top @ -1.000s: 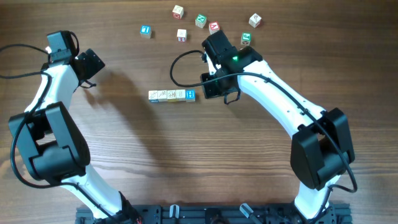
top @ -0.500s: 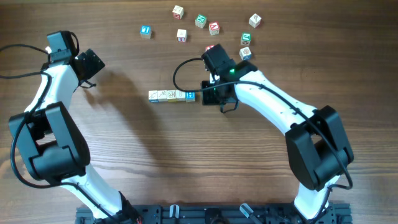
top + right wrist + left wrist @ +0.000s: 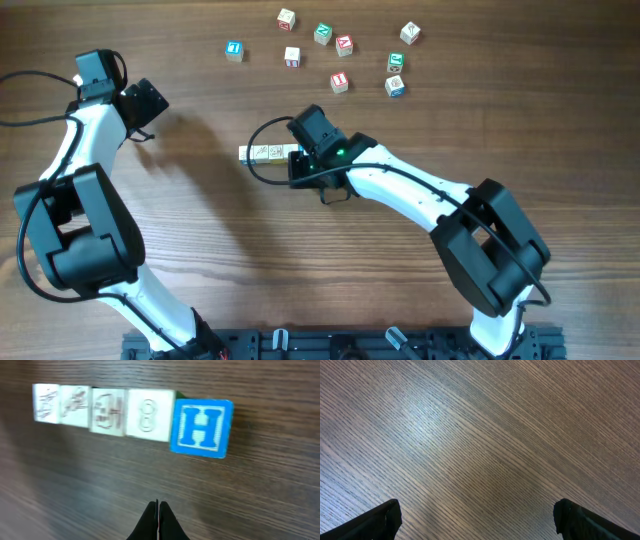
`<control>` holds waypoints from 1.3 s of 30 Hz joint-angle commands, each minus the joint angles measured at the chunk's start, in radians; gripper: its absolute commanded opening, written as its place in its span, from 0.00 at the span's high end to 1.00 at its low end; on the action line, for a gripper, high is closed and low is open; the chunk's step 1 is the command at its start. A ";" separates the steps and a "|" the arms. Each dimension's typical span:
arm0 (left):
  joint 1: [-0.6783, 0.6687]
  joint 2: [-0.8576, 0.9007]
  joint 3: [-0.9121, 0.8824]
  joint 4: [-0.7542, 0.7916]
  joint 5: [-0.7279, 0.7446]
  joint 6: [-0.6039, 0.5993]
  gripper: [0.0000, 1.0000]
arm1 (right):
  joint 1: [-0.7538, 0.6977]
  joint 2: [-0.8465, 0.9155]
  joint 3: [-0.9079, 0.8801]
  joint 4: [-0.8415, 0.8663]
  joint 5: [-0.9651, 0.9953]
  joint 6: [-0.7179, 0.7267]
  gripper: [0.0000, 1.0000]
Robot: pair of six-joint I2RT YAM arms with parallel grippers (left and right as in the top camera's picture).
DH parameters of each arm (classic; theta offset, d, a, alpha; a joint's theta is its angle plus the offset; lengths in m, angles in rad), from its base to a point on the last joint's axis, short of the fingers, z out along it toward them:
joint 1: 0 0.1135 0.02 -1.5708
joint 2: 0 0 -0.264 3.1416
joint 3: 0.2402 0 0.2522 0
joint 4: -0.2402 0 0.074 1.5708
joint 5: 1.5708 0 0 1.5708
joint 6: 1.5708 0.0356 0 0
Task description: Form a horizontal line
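On the wooden worktop (image 3: 300,270), near the middle, a row of cubes (image 3: 125,412): five, side by side and touching, left to right. Four pale faces with faint drawings, then a blue-framed H cube (image 3: 201,427) at the right-hand end in the wrist view, touching its neighbour but set slightly out of line, a little toward the camera. From overhead, only the left part of the row (image 3: 262,153) visible, the rest hidden under the right arm (image 3: 400,185).

Right jaws: closed tight, the two dark fingertips (image 3: 150,525) pressed flat together with no gap. Holding nothing. Just beside the row on its near side, parted from it by a strip of bare wood, in line with the seam between the fourth cube and the H. Contact with the worktop: cannot tell.

Left jaws: spread wide, one dark fingertip (image 3: 377,520) in each lower corner of the wrist view, only bare wood grain between. Holding nothing. Left arm (image 3: 95,120) well apart from the row, toward the left edge.

Loose cubes (image 3: 340,82): nine, scattered along the far side, apart from one another and from the row.
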 commanded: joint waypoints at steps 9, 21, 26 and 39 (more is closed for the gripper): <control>0.003 0.007 0.000 0.002 -0.010 0.005 0.00 | -0.005 0.054 -0.011 -0.005 0.042 0.110 0.96; 0.003 0.007 0.000 0.002 -0.010 0.005 0.00 | -0.005 0.055 -0.011 -0.010 0.041 0.111 0.96; 0.003 0.007 0.000 0.002 -0.010 0.005 0.00 | -0.005 0.056 -0.011 -0.010 0.042 0.125 0.96; 0.003 0.007 0.000 0.002 -0.010 0.005 0.00 | -0.014 0.062 -0.011 0.024 0.035 0.121 0.96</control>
